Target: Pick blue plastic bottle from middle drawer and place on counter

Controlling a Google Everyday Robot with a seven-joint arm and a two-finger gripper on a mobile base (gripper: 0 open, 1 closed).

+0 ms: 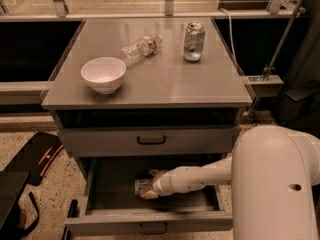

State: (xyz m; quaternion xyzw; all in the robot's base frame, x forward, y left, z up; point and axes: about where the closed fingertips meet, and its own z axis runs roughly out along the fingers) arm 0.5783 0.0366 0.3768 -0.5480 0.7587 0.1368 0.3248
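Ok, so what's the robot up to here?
The robot's arm reaches into the open middle drawer, with its gripper at the blue bottle lying inside. The bottle is not yet out of the drawer. On the counter sit a white bowl, a clear bottle on its side and a can.

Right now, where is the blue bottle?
The blue plastic bottle lies low in view, in the open middle drawer near its centre, at the end effector.

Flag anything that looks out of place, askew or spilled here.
Only the clear bottle lies on its side on the counter, unlike the upright can and bowl; no spill visible. The claw is down in the open middle drawer at the blue plastic bottle.
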